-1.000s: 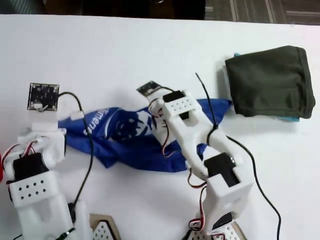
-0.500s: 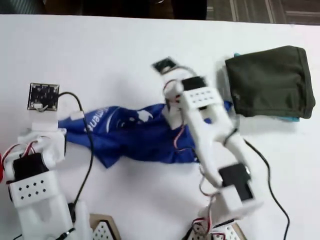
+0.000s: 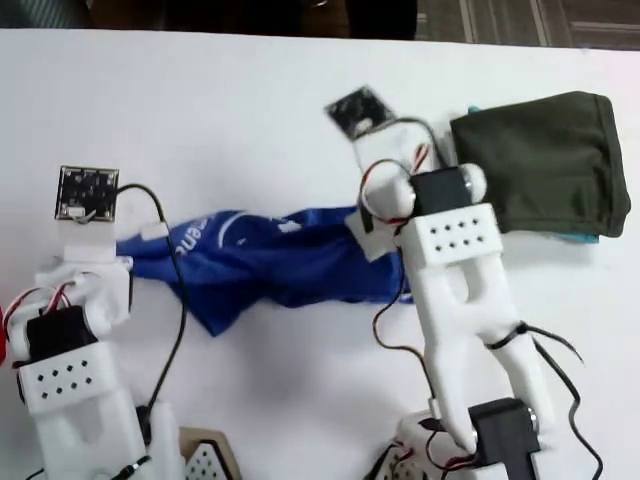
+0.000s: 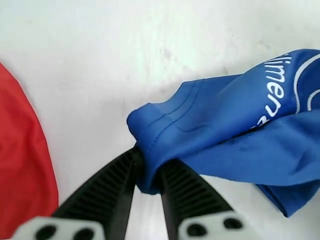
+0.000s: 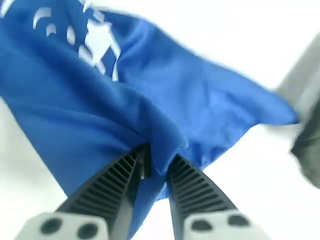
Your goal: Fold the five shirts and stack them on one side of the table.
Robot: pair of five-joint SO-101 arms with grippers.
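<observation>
A blue shirt with white print lies stretched across the middle of the table between both arms. My left gripper is shut on its left corner, near the left arm. My right gripper is shut on a fold of the blue shirt at its right end, under the right arm's wrist. A folded dark green shirt rests at the far right of the table, on top of something teal that peeks out at its edges.
A red cloth lies beside the left gripper in the left wrist view. The white table has free room at the back left and along the front middle. The arm bases stand at the front edge.
The right arm has swung to the right and back toward the green shirt, pulling the held fold and the front edge of the blue shirt with it. The left arm has kept still.
</observation>
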